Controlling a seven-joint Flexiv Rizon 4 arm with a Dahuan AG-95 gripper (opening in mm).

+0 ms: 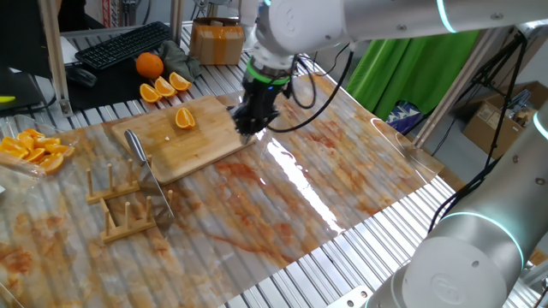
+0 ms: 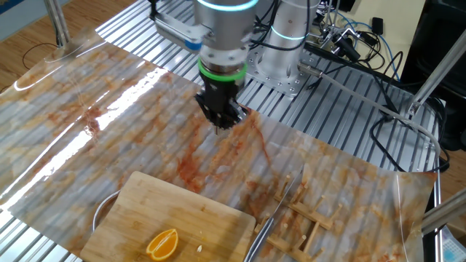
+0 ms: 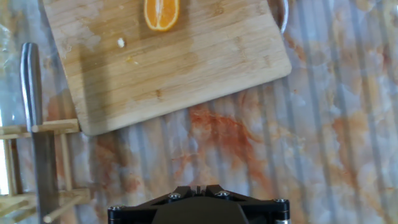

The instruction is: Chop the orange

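I've got the gripper [image 1: 251, 128] clenched tight w/ nothing in it, pointing straight down just off the edge of the bamboo board [image 1: 190, 137], over the stained plastic sheet [image 1: 291, 197]. The orange [image 1: 184, 118] wedge sits on the board, flesh up, well apart from the gripper — a small white bit lies near it. Knife [image 1: 144, 167] rests in the wooden rack [image 1: 128, 205] just beside the board. Whole orange [image 1: 149, 64] and slices [image 1: 163, 87] lie beyond the board.
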